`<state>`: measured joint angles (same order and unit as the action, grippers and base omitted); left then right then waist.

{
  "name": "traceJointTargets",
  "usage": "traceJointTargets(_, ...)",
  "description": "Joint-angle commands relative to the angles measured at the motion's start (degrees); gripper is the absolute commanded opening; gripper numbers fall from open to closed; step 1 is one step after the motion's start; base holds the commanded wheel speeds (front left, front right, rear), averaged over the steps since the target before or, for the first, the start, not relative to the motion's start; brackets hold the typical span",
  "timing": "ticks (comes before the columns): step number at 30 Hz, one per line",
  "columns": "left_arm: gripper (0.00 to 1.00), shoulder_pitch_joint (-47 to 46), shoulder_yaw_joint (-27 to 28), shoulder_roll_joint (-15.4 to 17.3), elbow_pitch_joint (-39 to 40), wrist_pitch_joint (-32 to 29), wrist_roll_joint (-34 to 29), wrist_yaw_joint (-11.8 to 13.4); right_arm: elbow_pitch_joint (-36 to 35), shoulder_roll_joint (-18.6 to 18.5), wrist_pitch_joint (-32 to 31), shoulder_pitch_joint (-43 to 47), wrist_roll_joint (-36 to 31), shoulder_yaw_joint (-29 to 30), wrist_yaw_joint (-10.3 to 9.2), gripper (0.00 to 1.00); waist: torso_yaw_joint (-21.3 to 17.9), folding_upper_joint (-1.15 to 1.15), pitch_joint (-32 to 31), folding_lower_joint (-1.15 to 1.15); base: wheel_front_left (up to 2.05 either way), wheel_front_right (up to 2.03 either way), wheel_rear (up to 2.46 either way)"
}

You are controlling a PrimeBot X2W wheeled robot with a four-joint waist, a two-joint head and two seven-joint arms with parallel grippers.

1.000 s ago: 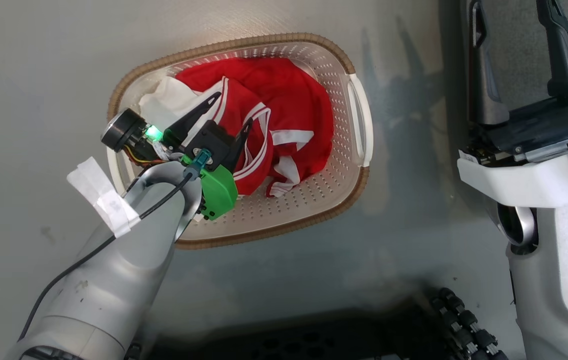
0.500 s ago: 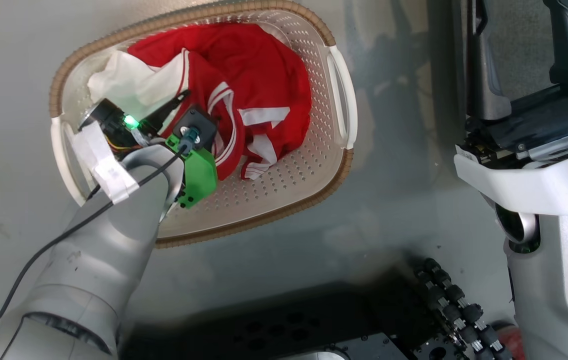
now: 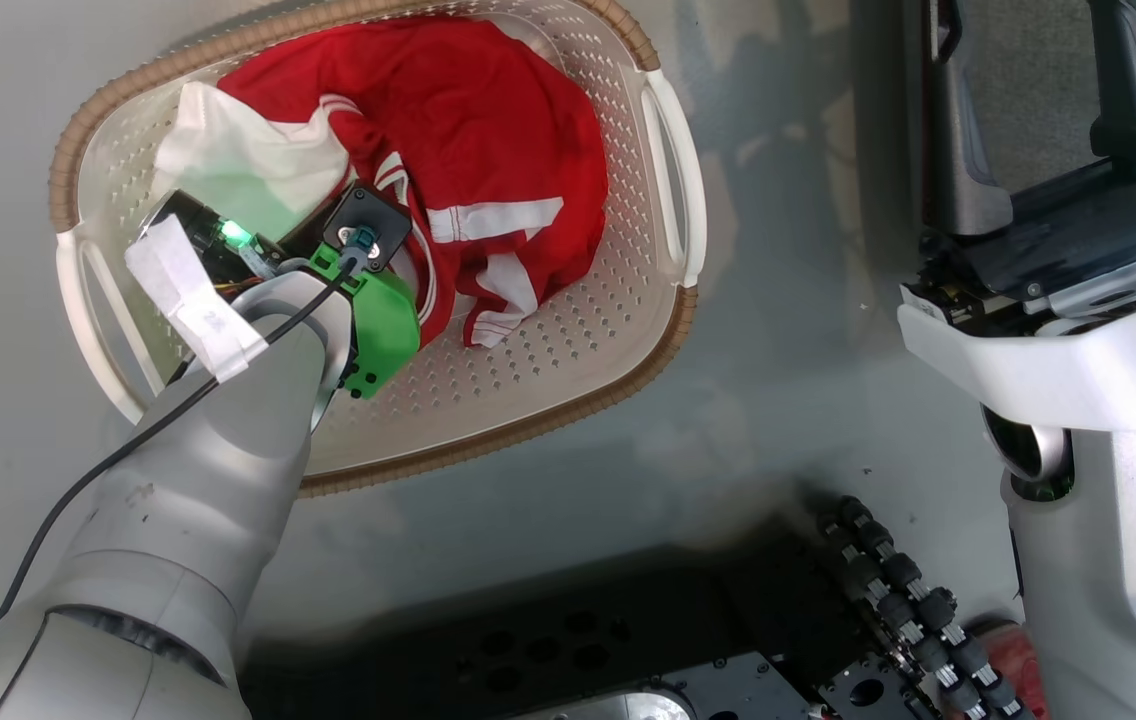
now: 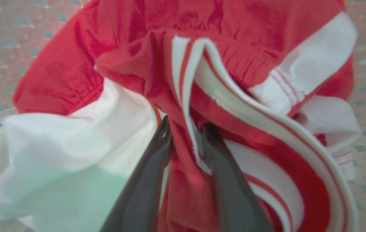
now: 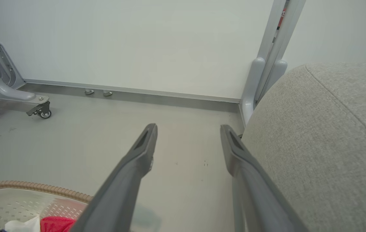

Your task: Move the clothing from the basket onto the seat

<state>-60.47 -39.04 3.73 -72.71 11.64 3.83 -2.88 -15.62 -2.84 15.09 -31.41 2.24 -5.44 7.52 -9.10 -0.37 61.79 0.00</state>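
Observation:
The red clothing (image 3: 488, 130) with white panels lies bunched in the cream basket (image 3: 528, 425), which stands on the floor. My left arm reaches down into the basket, its green wrist housing (image 3: 378, 330) over the pile. In the left wrist view my left gripper (image 4: 186, 129) is shut on a fold of the clothing (image 4: 121, 64), with red and white-striped fabric pinched between the dark fingers. My right gripper (image 5: 188, 129) is open and holds nothing; it hangs above the floor beside the grey seat (image 5: 324, 138). The basket's brown rim (image 5: 25, 186) shows at that view's lower left.
My black base (image 3: 628, 650) and a black roller wheel are just in front of the basket. A wheeled metal frame leg (image 5: 38, 109) and a pale post (image 5: 266, 64) stand by the white wall. Grey floor lies between basket and seat.
The head camera has shifted, so the basket sits higher and further left. My left gripper has sunk into the clothing and its fingers have closed on a fold. The right gripper still stands open.

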Motion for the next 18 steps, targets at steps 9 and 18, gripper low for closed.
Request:
traceJointTargets(9, 0.00, 1.4, -1.5, -0.2, 0.1, 3.1, -0.1, 2.9, 0.8, -0.1, 0.1, 0.3, -0.1, 0.9, -0.06, 1.00, 0.8, 0.37, -4.4, 0.00, 0.00, 0.00, 0.00)
traceJointTargets(18, 0.00, 9.6, -0.7, 0.0, 9.0, 3.5, 1.9, 5.0, 2.5, -0.1, 0.1, 3.2, 0.1, 1.4, -0.06, 1.00, 3.0, 0.37, -15.0, 0.00, 0.00, 0.00, 0.00)
